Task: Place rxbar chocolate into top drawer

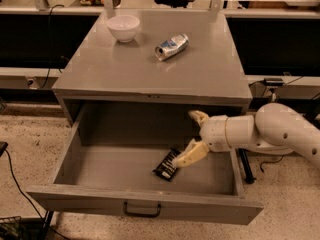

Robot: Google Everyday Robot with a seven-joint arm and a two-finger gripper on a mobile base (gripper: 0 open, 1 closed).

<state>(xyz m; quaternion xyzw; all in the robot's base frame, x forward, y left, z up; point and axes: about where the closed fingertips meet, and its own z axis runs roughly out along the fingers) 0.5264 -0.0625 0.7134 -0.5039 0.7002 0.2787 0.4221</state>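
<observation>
The rxbar chocolate (167, 164), a flat black wrapper with white print, lies on the floor of the top drawer (70, 156), right of the middle. The grey drawer is pulled wide out, and its dark handle (142, 210) sits on the front panel. My gripper (185, 139) reaches in from the right over the drawer's right half. It is open, with its cream fingers (192, 154) spread wide. The lower finger's tip is at the bar's right end; the upper finger is up by the cabinet front.
On the cabinet top (100, 69) stand a white bowl (123, 27) at the back left and a silver-blue can (171, 46) lying on its side. My white arm (280, 131) crosses the drawer's right wall. Cables lie on the speckled floor at left.
</observation>
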